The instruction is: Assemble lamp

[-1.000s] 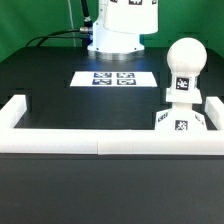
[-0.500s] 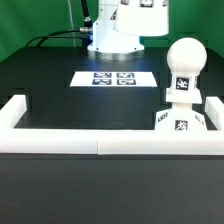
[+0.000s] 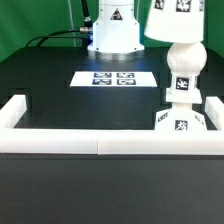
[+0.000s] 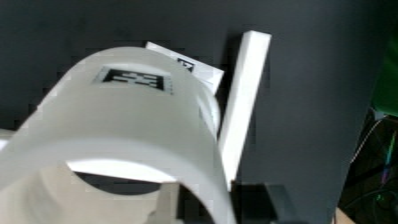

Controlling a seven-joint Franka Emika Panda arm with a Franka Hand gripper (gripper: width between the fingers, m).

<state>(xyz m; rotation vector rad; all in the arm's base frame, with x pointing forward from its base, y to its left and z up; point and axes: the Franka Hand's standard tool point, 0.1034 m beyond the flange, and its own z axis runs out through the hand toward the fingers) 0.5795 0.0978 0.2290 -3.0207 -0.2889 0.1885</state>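
The white bulb [image 3: 184, 65] stands upright on the square base [image 3: 180, 122] at the exterior view's right, against the wall strip's corner. The truncated-cone shade [image 3: 174, 20] hangs in the air just above the bulb's round head, its lower rim overlapping the head's top. In the wrist view the shade [image 4: 128, 130] fills the picture's left half, open end toward the camera. My gripper [image 4: 228, 206] is shut on the shade's wall, with a dark finger [image 4: 295, 203] outside the wall. The gripper is out of the exterior view. The bulb is hidden and the base partly hidden in the wrist view.
A long white wall strip [image 3: 100, 141] runs along the front, with raised ends at both sides; it also shows in the wrist view [image 4: 242, 110]. The marker board [image 3: 115, 78] lies mid-table. The arm's white base [image 3: 112, 38] stands behind it.
The shade, held in my gripper, has moved toward the exterior view's right and now hangs over the bulb. The bulb and base have not moved.
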